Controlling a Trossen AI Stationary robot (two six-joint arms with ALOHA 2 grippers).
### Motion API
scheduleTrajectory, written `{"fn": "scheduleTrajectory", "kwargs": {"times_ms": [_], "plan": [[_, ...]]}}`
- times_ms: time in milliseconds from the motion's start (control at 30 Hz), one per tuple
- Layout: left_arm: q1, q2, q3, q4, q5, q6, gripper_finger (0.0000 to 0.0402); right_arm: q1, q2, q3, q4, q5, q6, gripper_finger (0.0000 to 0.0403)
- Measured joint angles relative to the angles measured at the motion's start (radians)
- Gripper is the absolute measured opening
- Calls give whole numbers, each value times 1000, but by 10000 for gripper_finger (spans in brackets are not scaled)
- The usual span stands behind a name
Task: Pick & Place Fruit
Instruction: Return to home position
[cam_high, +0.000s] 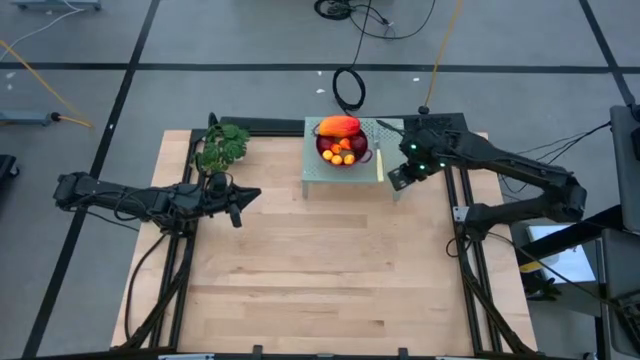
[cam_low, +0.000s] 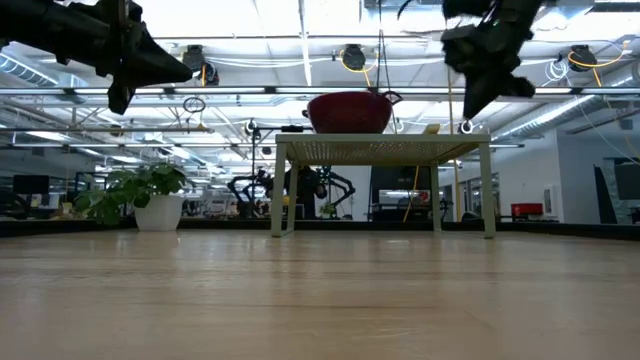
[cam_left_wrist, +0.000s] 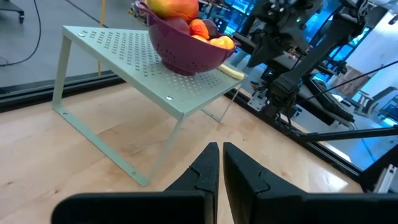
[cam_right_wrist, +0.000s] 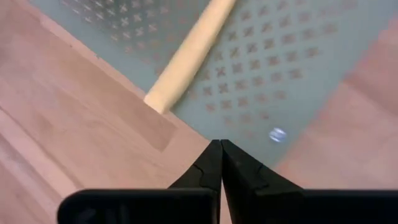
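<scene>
From above, the fruit (cam_high: 339, 127) lies heaped in a round, purple-red plastic strainer bowl (cam_high: 366, 155) that stands on a pale green perforated metal shelf (cam_high: 312, 168), at the far middle of the light wooden table (cam_high: 320, 270). A long orange-red piece lies on top, with small orange pieces and a dark red ball below it. A slim yellow-handled knife (cam_high: 380, 165) lies on the shelf just right of the bowl. My left gripper (cam_high: 252, 193) hangs over the left part of the table, near a leafy green plant (cam_high: 222, 147) at the far left edge. My right gripper (cam_high: 397, 181) hovers beside the shelf's near right corner. At table height, the bowl (cam_low: 348, 112) sits on top of the shelf (cam_low: 380, 150), and my left gripper (cam_low: 185, 70) and right gripper (cam_low: 470, 105) are both high above the wood, holding nothing. The plant (cam_low: 150, 190) stands in a white pot at the far left. From my left wrist, my left gripper (cam_left_wrist: 221, 148) has its fingers drawn together with only a sliver between them, and beyond it the fruit (cam_left_wrist: 177, 7) fills the bowl (cam_left_wrist: 186, 55). I cannot sort out the smaller pieces there. From my right wrist, my right gripper (cam_right_wrist: 221, 144) is closed and empty, directly over the shelf's corner (cam_right_wrist: 280, 62) and near the butt of the knife's handle (cam_right_wrist: 186, 56).
</scene>
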Motion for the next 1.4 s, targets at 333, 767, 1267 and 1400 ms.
{"fn": "scheduleTrajectory", "kwargs": {"times_ms": [333, 767, 1267, 1400], "plan": [[-1, -2, 0, 21, -7, 41, 21, 129, -285, 2, 59, 214, -157, 0], [-29, -2, 0, 85, -4, 117, 21, 209, -553, -139, 187, 318, -162, 0], [-29, -2, 0, 130, -12, 143, 21, 274, -775, -376, 381, 269, -222, 0], [-29, -2, 0, 130, -23, 159, 21, 275, -852, -430, 421, 210, -222, 0]]}}
